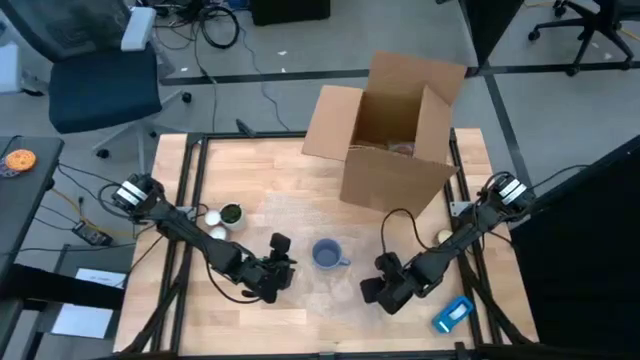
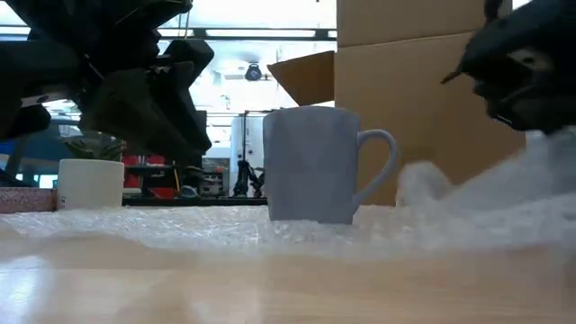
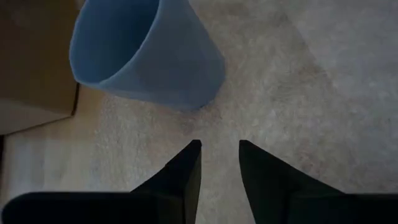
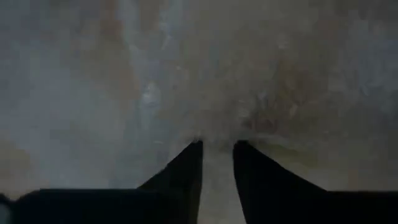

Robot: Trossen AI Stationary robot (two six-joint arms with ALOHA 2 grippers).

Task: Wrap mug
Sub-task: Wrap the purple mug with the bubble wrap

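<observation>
Standing upright on bubble wrap point(image 2: 468, 211), pale blue mug point(image 2: 310, 165), handle rightward in low view

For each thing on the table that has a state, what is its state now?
Blue mug: upright, empty, standing on the bubble wrap, not wrapped.
Bubble wrap: spread under the mug, right edge lifted.
Cardboard box: flaps open.
Left claw: slightly open, beside the mug, holding nothing.
Right claw: nearly closed on the bubble wrap.
White cup: upright.
</observation>
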